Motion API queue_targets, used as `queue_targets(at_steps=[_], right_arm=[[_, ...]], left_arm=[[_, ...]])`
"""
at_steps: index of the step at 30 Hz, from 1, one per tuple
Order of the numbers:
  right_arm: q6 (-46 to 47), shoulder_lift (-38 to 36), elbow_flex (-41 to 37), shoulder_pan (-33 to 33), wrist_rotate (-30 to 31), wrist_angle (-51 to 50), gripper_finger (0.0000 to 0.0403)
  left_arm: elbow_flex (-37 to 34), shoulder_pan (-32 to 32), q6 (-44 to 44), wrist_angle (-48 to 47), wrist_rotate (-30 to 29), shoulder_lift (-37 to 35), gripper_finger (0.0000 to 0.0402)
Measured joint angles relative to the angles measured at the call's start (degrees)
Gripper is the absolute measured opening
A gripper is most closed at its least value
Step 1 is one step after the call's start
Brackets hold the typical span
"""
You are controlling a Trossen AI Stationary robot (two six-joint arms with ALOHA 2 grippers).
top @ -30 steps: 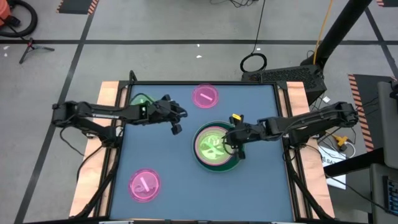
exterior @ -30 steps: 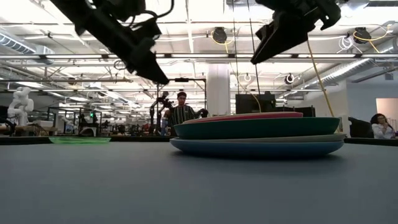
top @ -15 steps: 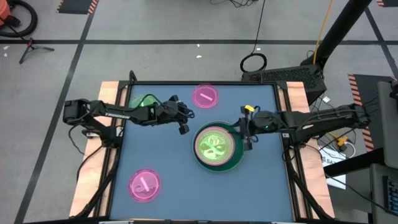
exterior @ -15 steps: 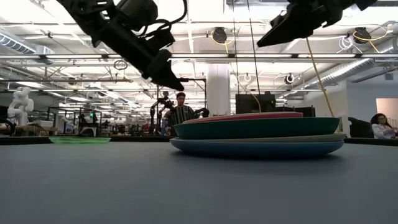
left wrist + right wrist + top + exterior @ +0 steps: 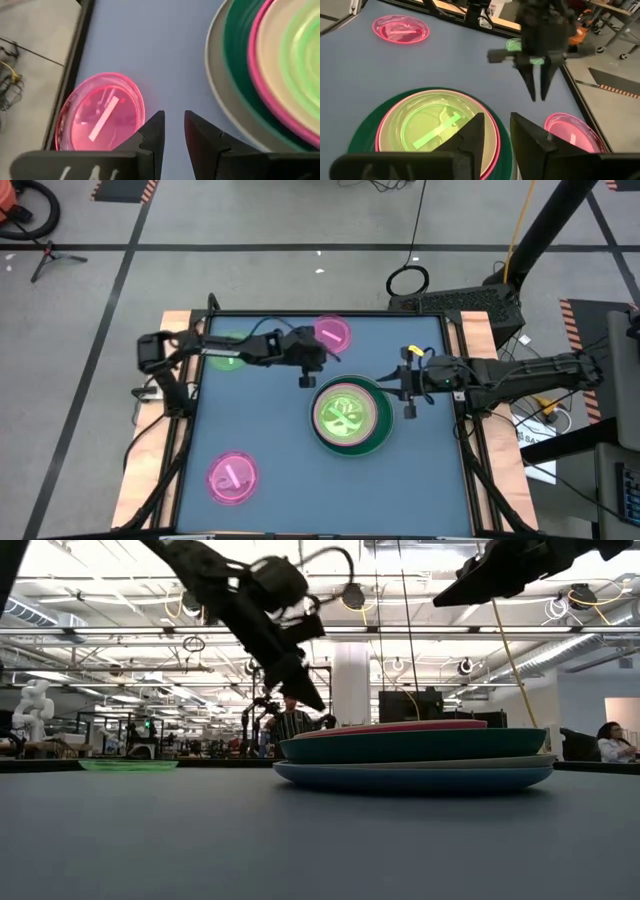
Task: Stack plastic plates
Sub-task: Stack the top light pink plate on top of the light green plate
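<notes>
Now reaching: left tool (image 5: 305,373), fingers nearly together and empty, between plate stack (image 5: 348,416) and far pink plate (image 5: 330,334), likely next pickup. Right tool (image 5: 408,393) beside stack, narrowly parted, empty.

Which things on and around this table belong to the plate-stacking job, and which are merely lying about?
Part of the job:
- plate stack, green plate on top
- far pink plate
- near pink plate
- loose green plate
- left tool, empty, near the far pink plate
- right tool, empty, beside the stack

Lying about:
- cable coil on the floor
- person in the room
</notes>
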Motion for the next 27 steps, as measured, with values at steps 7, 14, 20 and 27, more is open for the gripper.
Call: queue_targets(at_steps=[7, 14, 20, 27], right_arm=[[1.0, -1.0, -0.7, 0.0, 0.0, -0.2, 0.0089], [1.6, -1.0, -0.7, 0.0, 0.0, -1.0, 0.0089], [2.4, -1.0, -0.7, 0.0, 0.0, -1.3, 0.0089], [2.4, -1.0, -0.7, 0.0, 0.0, -1.4, 0.0089]], left_arm=[[8.2, 4.5, 4.1, -7.5, 6.6, 7.9, 0.0081], [11.2, 7.6, 5.9, -11.1, 8.2, 11.8, 0.0081], [11.4, 9.2, 5.2, -11.9, 8.6, 12.9, 0.0083], [11.3, 9.4, 5.3, -11.3, 8.6, 13.3, 0.0084]])
